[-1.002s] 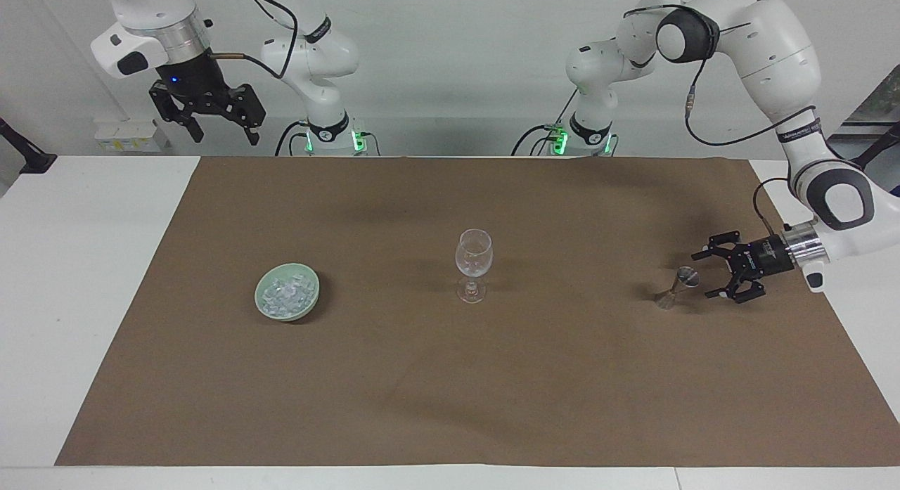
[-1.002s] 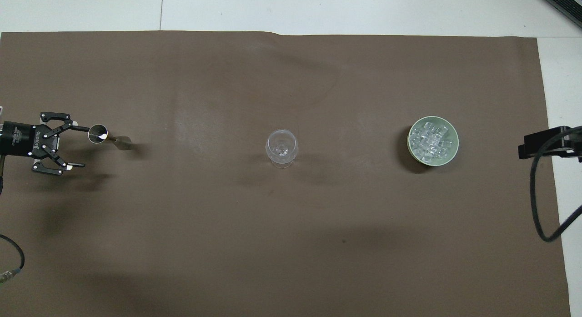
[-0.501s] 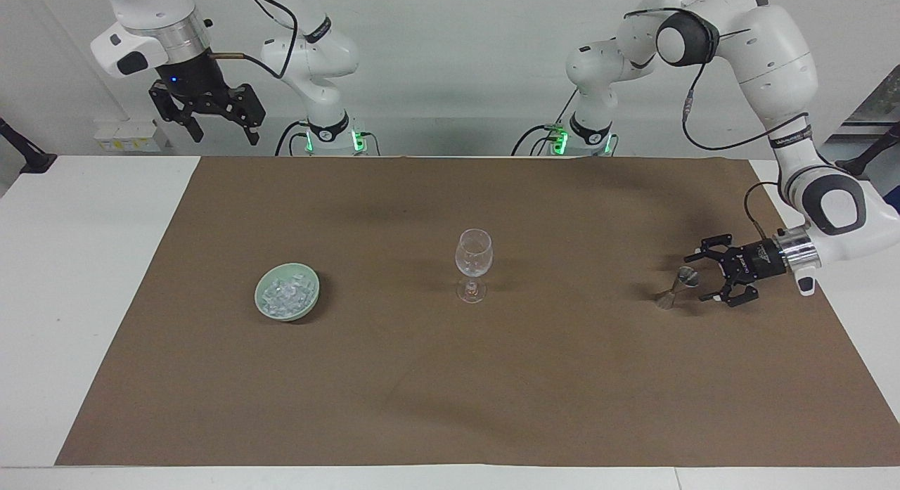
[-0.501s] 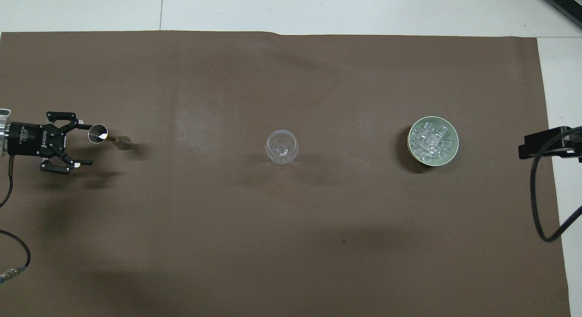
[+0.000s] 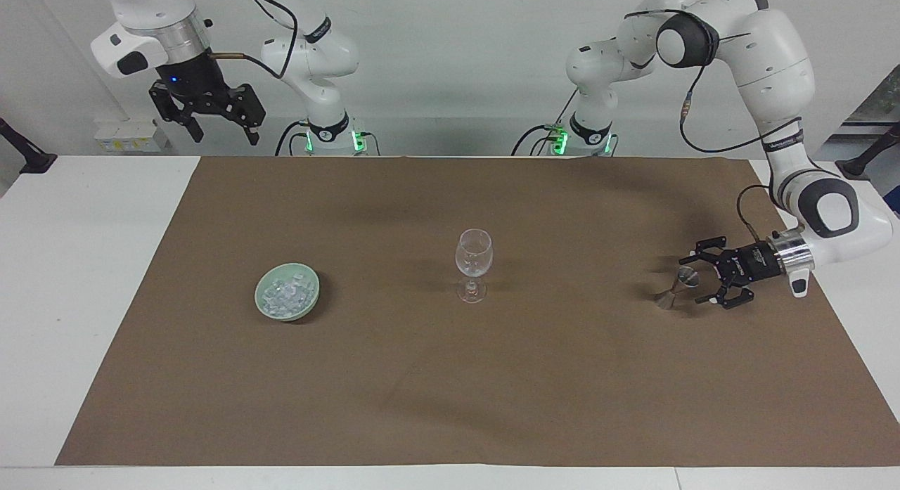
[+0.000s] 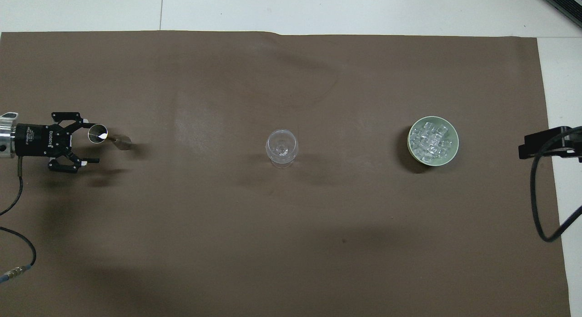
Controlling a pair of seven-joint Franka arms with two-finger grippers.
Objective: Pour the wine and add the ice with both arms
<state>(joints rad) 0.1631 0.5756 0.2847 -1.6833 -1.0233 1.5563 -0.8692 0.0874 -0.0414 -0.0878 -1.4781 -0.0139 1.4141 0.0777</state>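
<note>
A small metal jigger (image 5: 673,287) stands on the brown mat toward the left arm's end; it also shows in the overhead view (image 6: 103,136). Wine in it cannot be made out. My left gripper (image 5: 695,282) is low, lying sideways and open, its fingertips at the jigger's upper cup, one on either side; it also shows from above (image 6: 91,143). A clear wine glass (image 5: 473,261) stands upright mid-mat. Ice (image 5: 284,294) is heaped in a pale green bowl (image 5: 301,313) toward the right arm's end. My right gripper (image 5: 223,134) waits open, raised near its base.
The brown mat (image 5: 450,391) covers most of the white table. In the overhead view the glass (image 6: 282,147) and the bowl (image 6: 455,143) with its ice (image 6: 429,139) lie in one row with the jigger. A black cable (image 6: 541,208) hangs at the mat's edge near the bowl.
My left gripper has dropped a little and moved in toward the jigger until its fingertips reach the upper cup. The right arm, glass, bowl and jigger have not moved.
</note>
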